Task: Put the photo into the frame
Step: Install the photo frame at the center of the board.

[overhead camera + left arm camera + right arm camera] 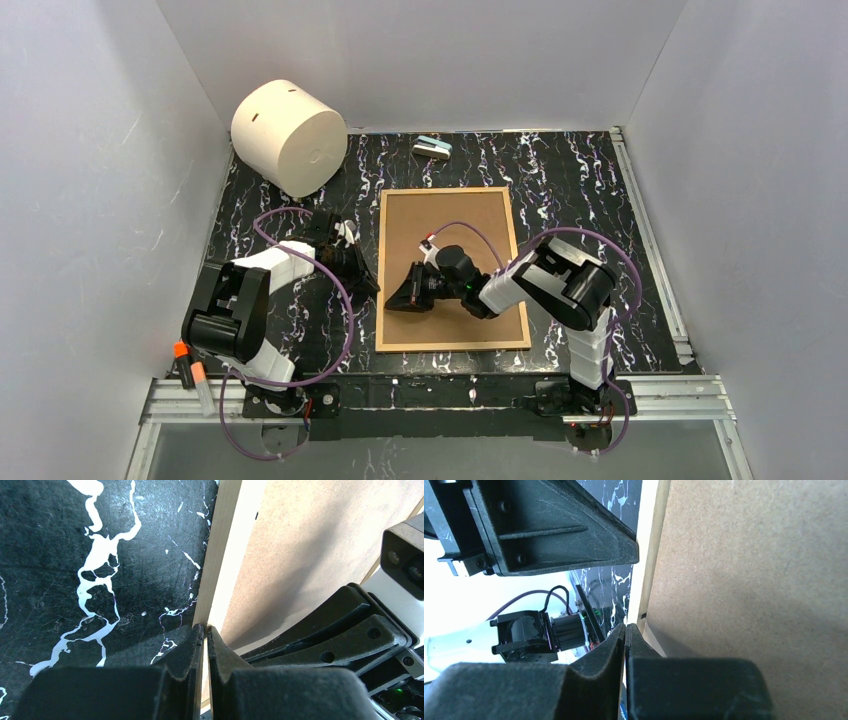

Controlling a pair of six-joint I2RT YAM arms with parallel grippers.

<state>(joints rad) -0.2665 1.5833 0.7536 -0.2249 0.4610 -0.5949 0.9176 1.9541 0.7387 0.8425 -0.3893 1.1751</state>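
The frame [455, 205] lies back-up in the middle of the table, its brown board inside thin light wood edges. The photo is hidden. My left gripper [368, 278] is at the frame's left edge; in the left wrist view its fingers [206, 628] are pinched on the wooden edge [220, 545]. My right gripper [398, 300] rests over the board just inside that same edge. In the right wrist view it [625, 626] is shut, tips against the wood edge [656, 555] beside the board [749, 580]. A thin light and blue sliver shows between its fingers; I cannot tell what it is.
A large cream paper roll [290, 135] lies at the back left. A small grey-and-teal object [432, 148] lies behind the frame. An orange-capped marker [190, 368] stands by the left arm's base. White walls close in on both sides.
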